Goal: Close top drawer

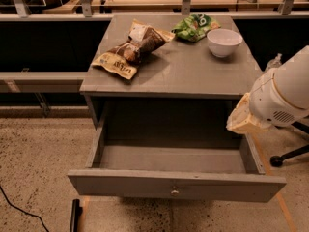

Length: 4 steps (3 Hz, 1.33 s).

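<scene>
The top drawer of a grey wooden cabinet stands pulled far out toward the camera. Its wide grey front panel has one small round metal knob at centre, and its inside looks empty. A white arm segment with a beige end part hangs over the drawer's right side, at the right edge of the view. That end part is my gripper; it is shut. No other drawer fronts show.
On the cabinet top lie a brown snack bag, a green snack bag and a white bowl. A chair base stands at the right. A black cable and a black bar are at the lower left on speckled floor.
</scene>
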Each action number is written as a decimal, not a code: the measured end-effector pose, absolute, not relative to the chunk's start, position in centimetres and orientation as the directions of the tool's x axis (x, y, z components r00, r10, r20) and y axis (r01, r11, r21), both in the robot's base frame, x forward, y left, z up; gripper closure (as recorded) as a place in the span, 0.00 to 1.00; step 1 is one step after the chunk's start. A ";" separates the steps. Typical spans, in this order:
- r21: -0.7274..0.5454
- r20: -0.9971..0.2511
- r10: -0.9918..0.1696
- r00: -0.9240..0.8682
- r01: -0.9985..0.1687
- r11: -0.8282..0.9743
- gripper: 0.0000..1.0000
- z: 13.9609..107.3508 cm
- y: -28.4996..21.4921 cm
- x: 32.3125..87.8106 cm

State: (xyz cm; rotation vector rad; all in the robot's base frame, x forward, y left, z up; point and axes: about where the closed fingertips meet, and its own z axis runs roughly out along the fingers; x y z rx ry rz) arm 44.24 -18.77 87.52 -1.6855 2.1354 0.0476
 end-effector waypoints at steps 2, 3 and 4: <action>-0.234 -0.365 -0.916 -0.167 -0.936 0.264 1.00 86.7 -19.0 43.6; -0.276 -0.366 -0.922 -0.124 -0.932 0.235 1.00 84.4 -19.4 42.1; -0.282 -0.366 -0.923 -0.122 -0.930 0.235 1.00 84.2 -19.4 42.2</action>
